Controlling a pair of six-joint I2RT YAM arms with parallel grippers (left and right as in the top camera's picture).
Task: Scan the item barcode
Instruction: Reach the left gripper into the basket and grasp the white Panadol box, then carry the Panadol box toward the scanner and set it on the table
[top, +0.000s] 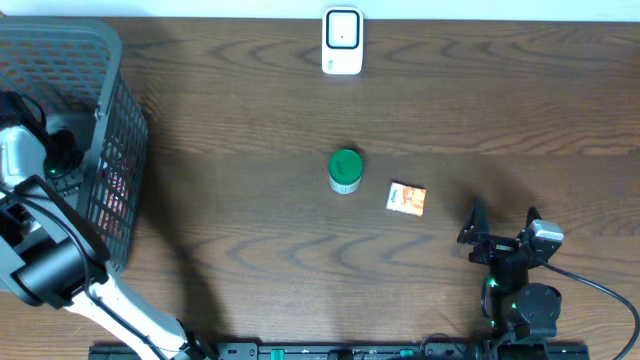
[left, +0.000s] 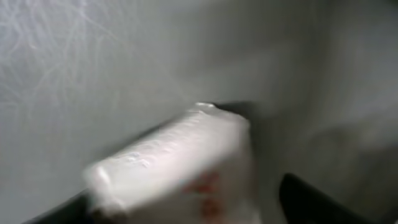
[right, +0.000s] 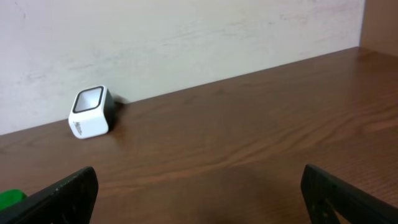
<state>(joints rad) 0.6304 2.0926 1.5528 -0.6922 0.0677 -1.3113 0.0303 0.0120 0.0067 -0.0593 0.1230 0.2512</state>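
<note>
In the blurred left wrist view, a white packet with red print (left: 174, 165) lies between the dark fingers of my left gripper (left: 186, 208). The right finger (left: 311, 202) still stands off its edge, so the jaws are open around it. Overhead, the left arm reaches down into the grey basket (top: 100, 60), which hides that gripper. The white scanner (top: 342, 40) stands at the table's far edge and also shows as a scanner (right: 90, 112) in the right wrist view. My right gripper (top: 500, 235) rests open and empty near the front right; the right wrist view shows this gripper (right: 199, 199) over bare wood.
A green-lidded jar (top: 345, 170) and a small orange box (top: 407, 198) sit mid-table. The jar's green lid (right: 9, 198) peeks in at the left edge of the right wrist view. The basket's mesh walls surround the left gripper.
</note>
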